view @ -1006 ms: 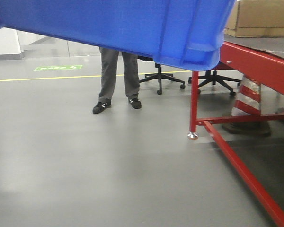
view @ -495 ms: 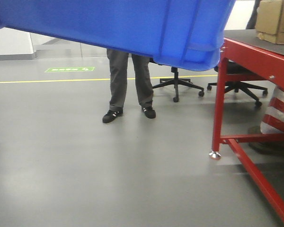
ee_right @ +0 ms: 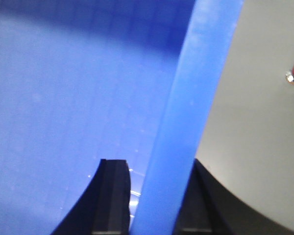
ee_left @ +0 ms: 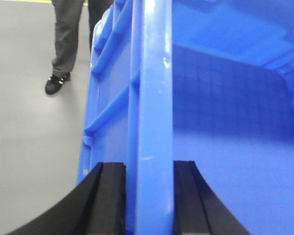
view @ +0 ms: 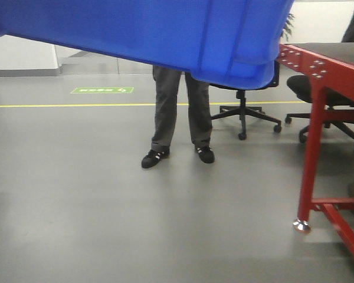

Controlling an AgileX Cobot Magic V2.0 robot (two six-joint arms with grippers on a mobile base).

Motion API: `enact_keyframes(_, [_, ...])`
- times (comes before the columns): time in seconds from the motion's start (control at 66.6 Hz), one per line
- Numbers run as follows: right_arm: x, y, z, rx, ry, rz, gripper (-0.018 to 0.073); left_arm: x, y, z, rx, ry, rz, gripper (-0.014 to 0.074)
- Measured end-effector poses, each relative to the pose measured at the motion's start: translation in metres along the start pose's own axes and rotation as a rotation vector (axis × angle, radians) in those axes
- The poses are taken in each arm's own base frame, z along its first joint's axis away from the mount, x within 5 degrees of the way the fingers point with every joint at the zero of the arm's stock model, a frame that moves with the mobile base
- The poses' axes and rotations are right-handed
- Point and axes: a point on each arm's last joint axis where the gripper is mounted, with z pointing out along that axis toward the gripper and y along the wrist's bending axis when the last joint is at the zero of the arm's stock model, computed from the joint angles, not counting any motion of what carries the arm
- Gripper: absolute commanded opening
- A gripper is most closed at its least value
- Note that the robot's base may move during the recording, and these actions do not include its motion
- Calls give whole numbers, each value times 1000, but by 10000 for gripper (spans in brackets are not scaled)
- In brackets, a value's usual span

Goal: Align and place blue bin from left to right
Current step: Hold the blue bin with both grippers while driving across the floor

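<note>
**Bin carried in the air, not yet set down.** The blue bin (view: 165, 35) fills the top of the front view. It hangs clear of the floor (view: 106, 236) and tilts, its underside lowest at the end toward the red surface (view: 336, 65). Its rounded bottom corner shows just beside that surface's near corner; whether the two touch cannot be told, since the depth between them is not shown.

The left claw (ee_left: 148, 196) is closed down on the bin's thick rim, with one black finger (ee_left: 108, 196) against the outer wall and the other against the inner wall. The right claw (ee_right: 152, 196) clamps the opposite rim the same way, one finger inside the bin and one outside.

Beyond the bin, left of the red surface, a person's legs (view: 177, 112) stand on the floor. An office chair (view: 245, 112) stands between the legs and the surface.

Judged progress: gripping and lifting are done. Still to come are carrying the bin over its resting place, squaring it up and lowering it. No neighbouring bin or marked spot to line it up with appears in any view, so the remaining travel cannot be judged.
</note>
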Motion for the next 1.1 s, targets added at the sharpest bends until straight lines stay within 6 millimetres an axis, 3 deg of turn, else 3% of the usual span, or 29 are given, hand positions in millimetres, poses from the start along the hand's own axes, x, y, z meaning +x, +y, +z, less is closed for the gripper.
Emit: enact_keyframes(1.096, [0,0,0,2,0,-1,-70,1,1,3,-1,8,-1,-111])
